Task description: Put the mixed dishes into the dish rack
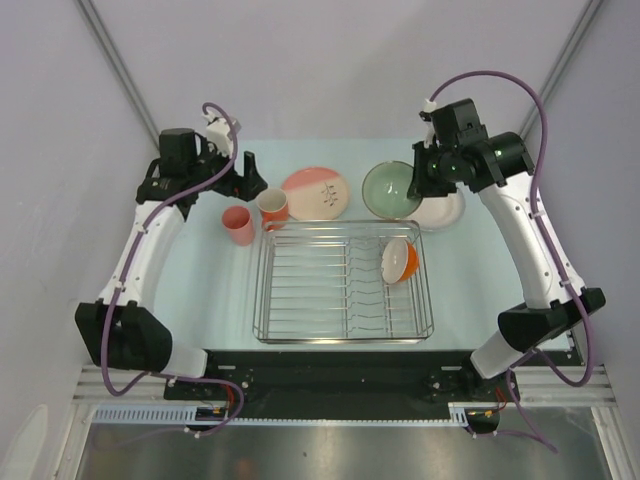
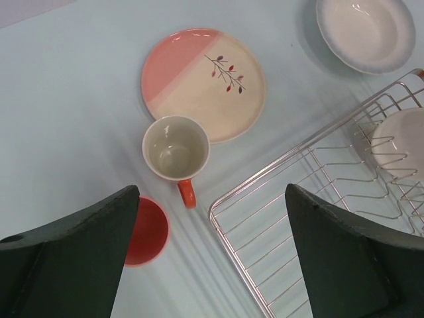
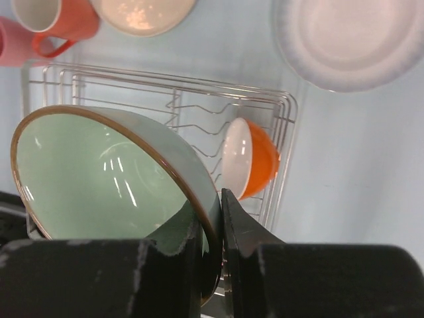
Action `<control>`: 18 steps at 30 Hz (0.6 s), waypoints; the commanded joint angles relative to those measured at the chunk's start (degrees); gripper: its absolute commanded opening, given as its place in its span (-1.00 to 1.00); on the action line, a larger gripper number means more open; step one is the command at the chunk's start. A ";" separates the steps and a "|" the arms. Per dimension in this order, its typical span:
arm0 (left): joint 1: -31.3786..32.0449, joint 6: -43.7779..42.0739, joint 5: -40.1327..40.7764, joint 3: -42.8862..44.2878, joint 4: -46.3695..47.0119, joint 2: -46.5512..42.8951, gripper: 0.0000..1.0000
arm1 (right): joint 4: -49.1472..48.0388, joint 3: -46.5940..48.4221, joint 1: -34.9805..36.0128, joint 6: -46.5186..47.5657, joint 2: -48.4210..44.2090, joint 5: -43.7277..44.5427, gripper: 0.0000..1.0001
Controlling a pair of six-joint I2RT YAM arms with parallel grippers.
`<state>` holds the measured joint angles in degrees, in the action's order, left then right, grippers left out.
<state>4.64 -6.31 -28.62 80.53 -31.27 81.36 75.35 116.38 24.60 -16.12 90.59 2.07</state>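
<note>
The dish rack sits on the tabletop nearest the arm bases, with the orange bowl on edge in its far right corner. Just past its far left corner, the pink tumbler and orange mug stand upright. The left fingers are above them, spread wide and empty. Farther back lies the pink-and-cream plate. The right fingers pinch the rim of the tilted pale green bowl, beside the white shallow plate.

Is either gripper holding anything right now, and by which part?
The right gripper pinches the pale green bowl at its rim; the left gripper is open, holding nothing.
</note>
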 commanded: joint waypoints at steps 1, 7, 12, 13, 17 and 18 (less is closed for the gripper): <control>-0.95 -1.52 0.76 -0.20 -0.29 -2.79 0.96 | -7.31 3.86 -3.06 2.14 -0.76 -13.38 -1.00; -1.04 -1.69 1.20 -0.02 -0.55 -3.14 0.96 | -10.92 3.86 -5.35 1.88 1.69 -31.67 -1.00; -1.30 -2.39 1.46 -0.20 -0.81 -3.75 0.96 | -11.10 1.32 -5.61 2.32 1.00 -35.29 -1.00; -1.39 -2.40 1.55 -0.20 -0.81 -3.76 0.96 | -11.10 0.79 -5.96 2.32 -0.14 -35.03 -1.00; -1.48 -2.31 1.03 -0.46 -0.81 -3.67 0.96 | -9.01 -3.43 -6.85 3.54 -2.69 -28.11 -1.00; -1.48 -2.13 0.85 -0.38 -0.73 -3.58 0.96 | -8.30 -6.40 -6.06 5.20 -3.39 -20.86 -1.00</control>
<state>3.62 -7.60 -27.24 80.34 -32.29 79.70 67.40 114.13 18.41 -13.58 91.94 -27.51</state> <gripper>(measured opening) 0.982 0.152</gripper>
